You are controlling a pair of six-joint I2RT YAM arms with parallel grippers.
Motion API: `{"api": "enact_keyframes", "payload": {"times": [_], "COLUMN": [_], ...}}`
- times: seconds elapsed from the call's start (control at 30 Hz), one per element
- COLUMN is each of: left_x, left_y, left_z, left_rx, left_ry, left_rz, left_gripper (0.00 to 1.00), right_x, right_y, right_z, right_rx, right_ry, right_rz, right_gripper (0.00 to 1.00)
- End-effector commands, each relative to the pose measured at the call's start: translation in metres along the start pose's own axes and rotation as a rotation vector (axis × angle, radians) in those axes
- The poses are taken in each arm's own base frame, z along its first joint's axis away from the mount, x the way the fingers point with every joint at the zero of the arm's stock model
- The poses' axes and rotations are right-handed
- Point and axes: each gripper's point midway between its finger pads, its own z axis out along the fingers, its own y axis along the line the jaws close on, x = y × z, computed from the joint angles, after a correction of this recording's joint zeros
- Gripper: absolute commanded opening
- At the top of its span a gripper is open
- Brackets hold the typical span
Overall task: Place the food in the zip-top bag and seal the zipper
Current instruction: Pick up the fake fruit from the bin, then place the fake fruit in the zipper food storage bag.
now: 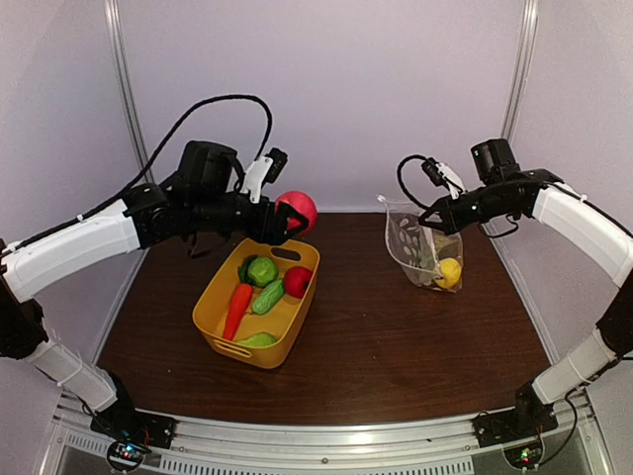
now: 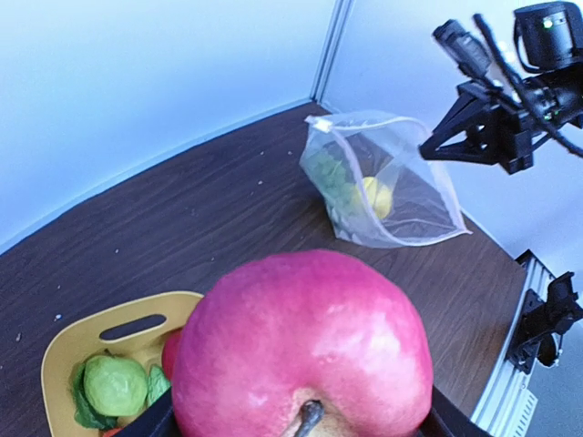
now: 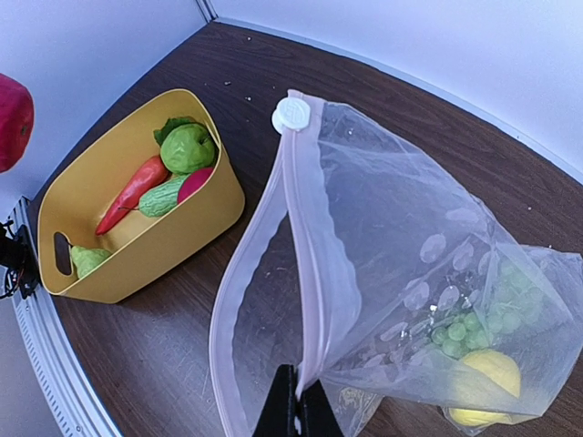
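Observation:
My left gripper (image 1: 289, 220) is shut on a red apple (image 1: 297, 211), held in the air over the far rim of the yellow tub; in the left wrist view the apple (image 2: 305, 346) fills the foreground. My right gripper (image 3: 296, 410) is shut on the zipper (image 3: 305, 228) edge of the zip-top bag (image 3: 410, 255), holding its mouth open toward the tub. Inside the bag lie a lemon (image 3: 492, 373) and green grapes (image 3: 460, 332). The bag (image 1: 420, 247) hangs at the back right, its bottom on the table.
The yellow tub (image 1: 242, 351) stands centre-left holding a carrot (image 1: 237, 307), a cucumber (image 1: 267, 297), a second red apple (image 1: 297, 282), a round green fruit (image 1: 262, 270) and a green pear (image 1: 257, 339). White walls close in the brown table behind and at both sides.

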Motion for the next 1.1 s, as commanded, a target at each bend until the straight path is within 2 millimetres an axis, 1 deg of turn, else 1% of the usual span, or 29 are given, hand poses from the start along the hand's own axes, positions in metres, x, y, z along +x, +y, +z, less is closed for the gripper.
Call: {"api": "enact_keyframes", "payload": {"times": [0.0, 0.07, 0.17, 0.27, 0.37, 0.47, 0.5, 0.53, 0.6, 0.7, 0.77, 0.87, 1.0, 1.07], "left_x": [-0.039, -0.042, -0.043, -0.045, -0.045, -0.039, -0.043, -0.041, -0.044, -0.044, -0.043, -0.041, -0.034, -0.032], "left_y": [-0.033, -0.040, -0.056, -0.075, -0.093, -0.105, -0.111, -0.117, -0.131, -0.144, -0.146, -0.146, -0.136, -0.133], "left_z": [-0.009, -0.007, -0.003, 0.003, 0.012, 0.031, 0.036, 0.045, 0.053, 0.071, 0.083, 0.095, 0.109, 0.113], "left_rx": [0.112, 0.136, 0.193, 0.261, 0.311, 0.355, 0.379, 0.402, 0.450, 0.464, 0.458, 0.451, 0.385, 0.370], "left_ry": [-0.135, -0.150, -0.173, -0.191, -0.201, -0.196, -0.214, -0.213, -0.228, -0.222, -0.218, -0.218, -0.191, -0.184], "left_rz": [0.048, 0.052, 0.051, 0.048, 0.050, 0.004, -0.011, -0.023, -0.024, -0.026, -0.046, -0.083, -0.112, -0.115], "left_gripper": [0.61, 0.60, 0.60, 0.59, 0.59, 0.58, 0.58, 0.57, 0.56, 0.56, 0.55, 0.54, 0.53, 0.53], "right_x": [-0.006, -0.005, -0.004, -0.007, -0.011, -0.011, -0.013, -0.014, -0.016, -0.018, -0.019, -0.020, -0.017, -0.015], "right_y": [0.003, 0.002, 0.003, 0.006, 0.011, 0.016, 0.018, 0.019, 0.023, 0.029, 0.034, 0.039, 0.044, 0.046], "right_z": [-0.002, -0.002, -0.005, -0.010, -0.012, -0.012, -0.013, -0.014, -0.016, -0.017, -0.020, -0.022, -0.025, -0.025], "right_rx": [0.012, 0.017, 0.020, 0.020, 0.006, -0.010, -0.012, -0.013, -0.020, -0.043, -0.054, -0.061, -0.079, -0.087], "right_ry": [0.006, 0.010, 0.014, 0.004, -0.009, -0.003, -0.006, -0.007, -0.009, -0.018, -0.022, -0.024, -0.026, -0.027], "right_rz": [-0.023, -0.023, -0.027, -0.030, -0.032, -0.034, -0.038, -0.040, -0.046, -0.043, -0.050, -0.062, -0.062, -0.062], "right_gripper": [0.00, 0.00, 0.00, 0.00, 0.00, 0.00, 0.00, 0.00, 0.00, 0.00, 0.00, 0.00, 0.00, 0.00]}}
